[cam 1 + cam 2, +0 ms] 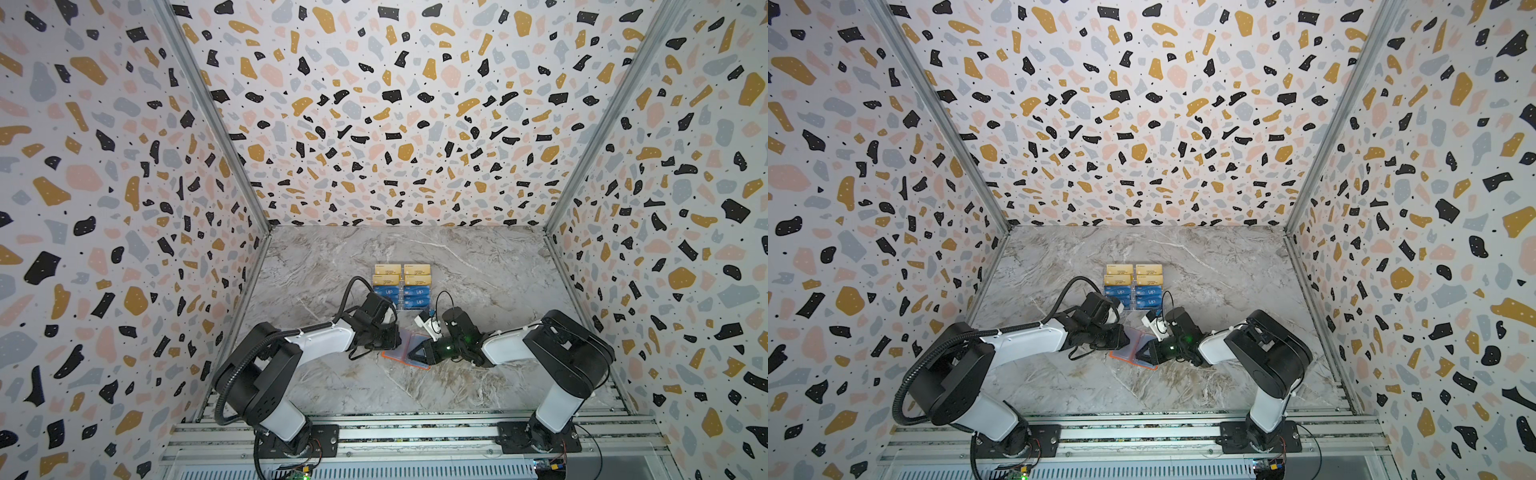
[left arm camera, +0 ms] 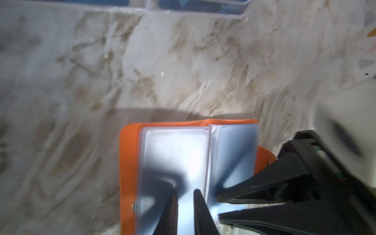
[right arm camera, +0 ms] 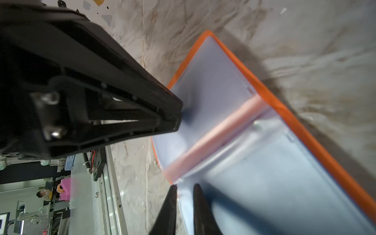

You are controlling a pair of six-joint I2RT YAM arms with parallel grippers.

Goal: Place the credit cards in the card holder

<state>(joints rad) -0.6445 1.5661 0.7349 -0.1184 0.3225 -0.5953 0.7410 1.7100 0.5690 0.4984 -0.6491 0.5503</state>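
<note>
Now | card holder [image 2: 130, 162] open | right claw [image 2: 218, 207] open at sleeve [image 2: 234, 154] edge | left claw [image 3: 178, 117] touching

Terrazzo-print panels [image 1: 374, 104] close this booth in on three sides, pale with black, ochre, pink and grey-blue chips, and bare aluminium posts [image 1: 218, 124] run up the two back corners. Underfoot, so to speak, is an evenly lit grey-and-white marble-look tabletop [image 1: 478, 266] with a slotted aluminium rail [image 1: 415, 432] along its near edge. Beyond that edge, the right wrist view catches a blurred workroom [image 3: 30, 183] with desks.
</note>
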